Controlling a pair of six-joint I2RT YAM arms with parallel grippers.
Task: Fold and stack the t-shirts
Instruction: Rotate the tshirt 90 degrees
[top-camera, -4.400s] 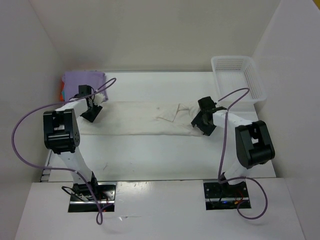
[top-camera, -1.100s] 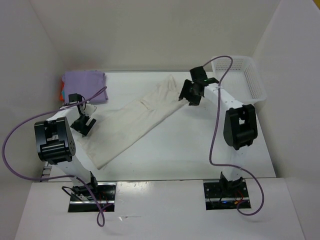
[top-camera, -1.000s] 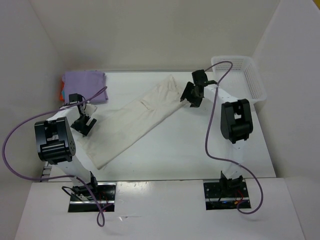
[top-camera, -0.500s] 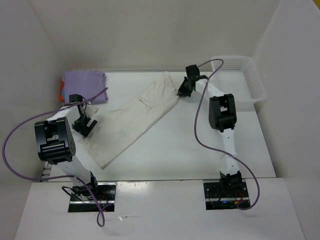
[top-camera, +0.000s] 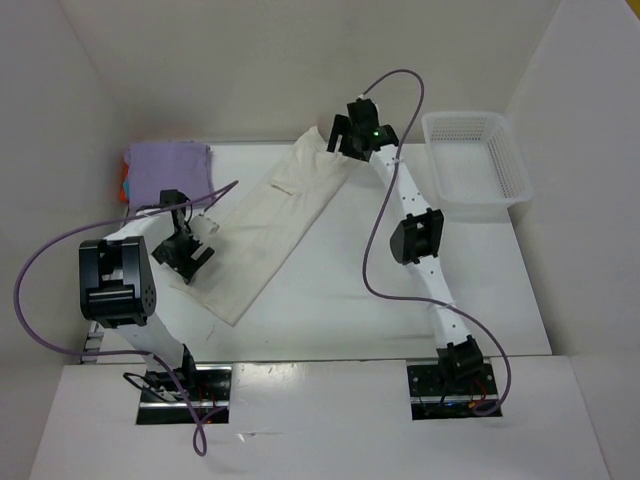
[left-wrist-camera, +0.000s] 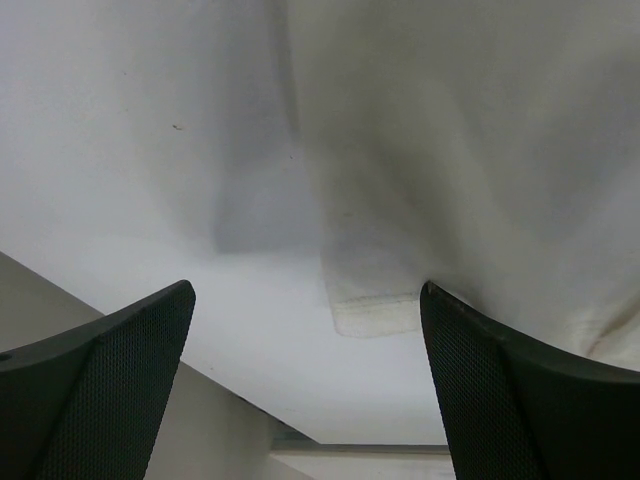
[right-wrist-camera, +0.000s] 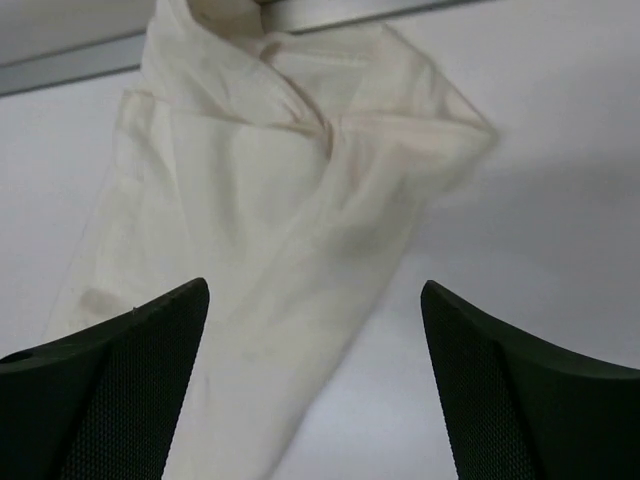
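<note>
Off-white shirt (top-camera: 275, 225), folded to a long strip, is seen laid slantwise across the worktop (top-camera: 330, 290) from 8 o'clock to 12 o'clock, its far end rumpled at the back edge. Left fingers (left-wrist-camera: 95, 395) and right fingers (right-wrist-camera: 100, 390) are held wide open near either end, gripping nothing. A purple shirt (top-camera: 168, 165) is stacked at 10 o'clock. Should the rumpled end be pinched unevenly, the layers could be dragged apart.

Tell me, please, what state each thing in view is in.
Off-white shirt, folded into a long strip, lying flat.
Purple shirt, folded flat.
Orange shirt, beneath the purple one, only an edge showing.
Basket, upright.
Left hand, open.
Right hand, open.
</note>
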